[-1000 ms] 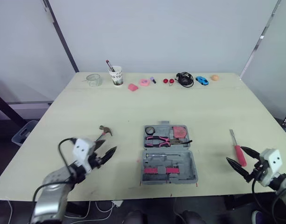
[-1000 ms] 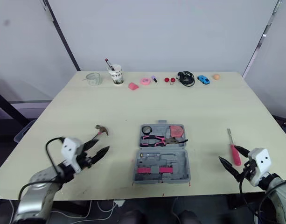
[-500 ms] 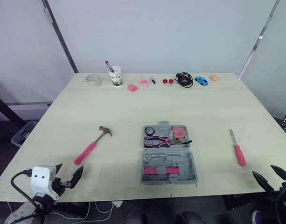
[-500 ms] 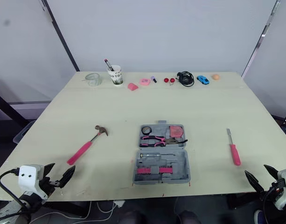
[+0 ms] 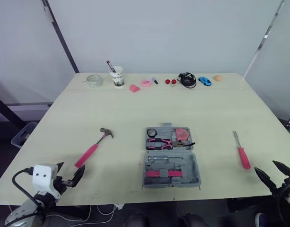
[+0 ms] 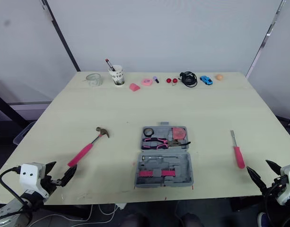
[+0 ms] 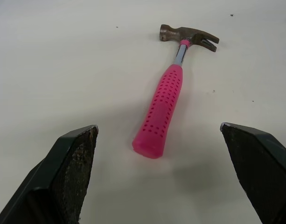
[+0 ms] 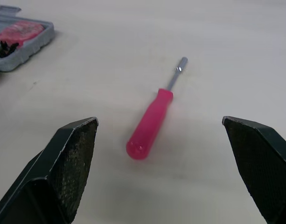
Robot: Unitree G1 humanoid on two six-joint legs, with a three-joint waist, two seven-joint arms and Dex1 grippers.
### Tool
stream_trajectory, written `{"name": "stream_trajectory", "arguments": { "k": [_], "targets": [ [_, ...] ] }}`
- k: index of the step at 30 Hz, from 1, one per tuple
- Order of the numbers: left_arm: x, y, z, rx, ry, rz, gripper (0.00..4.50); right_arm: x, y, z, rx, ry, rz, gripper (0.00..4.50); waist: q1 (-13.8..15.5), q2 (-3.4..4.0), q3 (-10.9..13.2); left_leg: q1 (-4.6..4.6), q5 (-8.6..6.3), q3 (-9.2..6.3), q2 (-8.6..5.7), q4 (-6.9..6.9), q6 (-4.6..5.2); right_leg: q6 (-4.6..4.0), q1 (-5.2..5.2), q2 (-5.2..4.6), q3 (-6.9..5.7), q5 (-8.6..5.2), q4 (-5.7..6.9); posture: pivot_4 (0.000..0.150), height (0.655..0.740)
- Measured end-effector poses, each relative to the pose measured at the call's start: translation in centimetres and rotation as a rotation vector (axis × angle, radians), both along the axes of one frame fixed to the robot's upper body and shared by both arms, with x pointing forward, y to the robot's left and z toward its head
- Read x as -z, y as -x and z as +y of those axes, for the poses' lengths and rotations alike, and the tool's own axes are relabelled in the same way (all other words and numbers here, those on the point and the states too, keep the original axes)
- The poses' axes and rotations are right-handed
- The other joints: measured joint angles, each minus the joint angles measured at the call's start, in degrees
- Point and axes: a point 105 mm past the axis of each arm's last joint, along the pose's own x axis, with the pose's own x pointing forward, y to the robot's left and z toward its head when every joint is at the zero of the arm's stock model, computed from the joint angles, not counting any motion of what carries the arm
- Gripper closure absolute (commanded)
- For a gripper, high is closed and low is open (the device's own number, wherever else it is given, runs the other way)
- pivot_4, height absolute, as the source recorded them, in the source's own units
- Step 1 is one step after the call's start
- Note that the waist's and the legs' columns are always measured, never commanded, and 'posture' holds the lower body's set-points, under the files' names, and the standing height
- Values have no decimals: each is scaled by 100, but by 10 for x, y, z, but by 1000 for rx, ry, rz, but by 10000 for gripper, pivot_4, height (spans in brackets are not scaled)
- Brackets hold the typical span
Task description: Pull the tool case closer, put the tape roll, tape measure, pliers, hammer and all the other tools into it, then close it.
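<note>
The grey tool case (image 5: pixel 171 157) lies open near the table's front edge, with pink pliers (image 5: pixel 159 141), a tape roll (image 5: pixel 152 132) and a pink tape measure (image 5: pixel 182 134) in its far half. A pink-handled hammer (image 5: pixel 93 148) (image 7: pixel 167 96) lies to its left. A pink screwdriver (image 5: pixel 241 152) (image 8: pixel 152 119) lies to its right. My left gripper (image 5: pixel 68 174) is open at the front left edge, just short of the hammer's handle end. My right gripper (image 5: pixel 271 170) is open at the front right edge, near the screwdriver's handle.
Along the table's far edge stand a glass bowl (image 5: pixel 94 81), a white cup with pens (image 5: pixel 118 76), pink items (image 5: pixel 140 85), a black cable (image 5: pixel 187 80), a blue toy car (image 5: pixel 205 81) and an orange ball (image 5: pixel 217 78). Bare tabletop lies between them and the tools.
Both grippers dropped back from over the table to its front edge a second ago, then crept slightly forward again. Hammer, screwdriver and case have not moved.
</note>
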Motion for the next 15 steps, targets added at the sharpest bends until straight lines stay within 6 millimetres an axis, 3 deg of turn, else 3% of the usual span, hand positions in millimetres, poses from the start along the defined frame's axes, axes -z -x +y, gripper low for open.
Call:
{"name": "stream_trajectory", "arguments": {
  "k": [5, 10, 15],
  "targets": [
    [-9, -14, -7, 50, -13, -26, 206, -22, -15, 24, -112, 26, -71, 0, 0, -2, -1, 0, 0, 2, 0, -1, 0, 0, 1, 2, 0, 0, 0, 1500, 7400],
    [-10, -18, -11, 73, -11, -24, 206, -24, -16, 38, -180, 29, -76, 0, 8, -3, -1, -3, 0, 0, -1, -2, 0, 0, 1, 2, -4, 0, -4, 1500, 7400],
    [-11, -30, -20, 114, -24, -17, 206, -28, -12, 69, -354, -8, -69, 0, 9, -2, -1, -1, 1, -1, -1, -1, 1, 1, 3, 4, -5, 1, -4, 1500, 7400]
  ]
}}
